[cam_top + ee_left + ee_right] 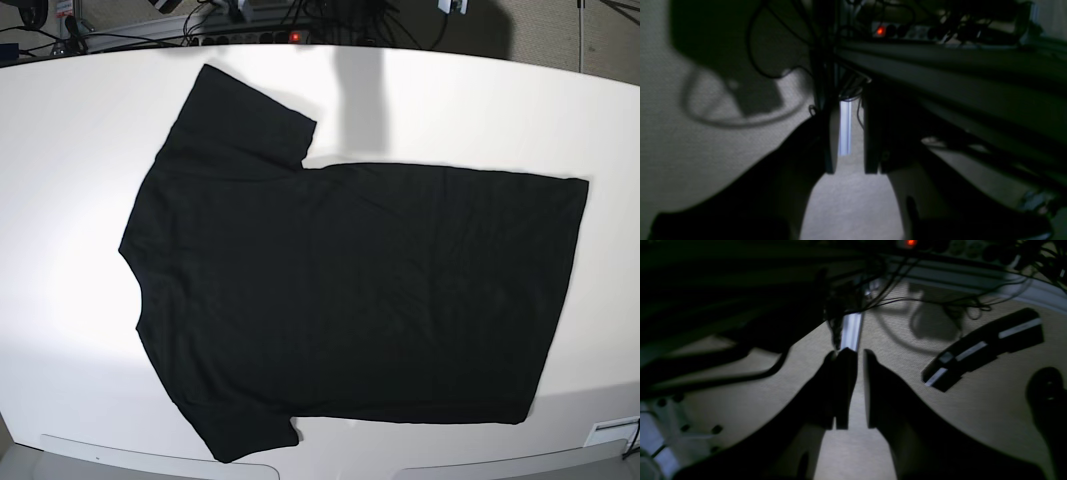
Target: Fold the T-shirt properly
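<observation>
Left wrist view: the left end effector (850,171) is hanging over carpeted floor, jaws parted with a clear gap, grasping nothing; the T-shirt is not showing here.
Right wrist view: the right end effector (857,426) is also pointing at floor, jaws slightly apart with a narrow slit, nothing between them.
Base view: the T-shirt (350,290) is lying spread flat, plain side up, across the desk (60,150), both sleeves out toward the shirt's left end.
Progress: no fold is showing; judging by this, all the folding is remaining.
</observation>
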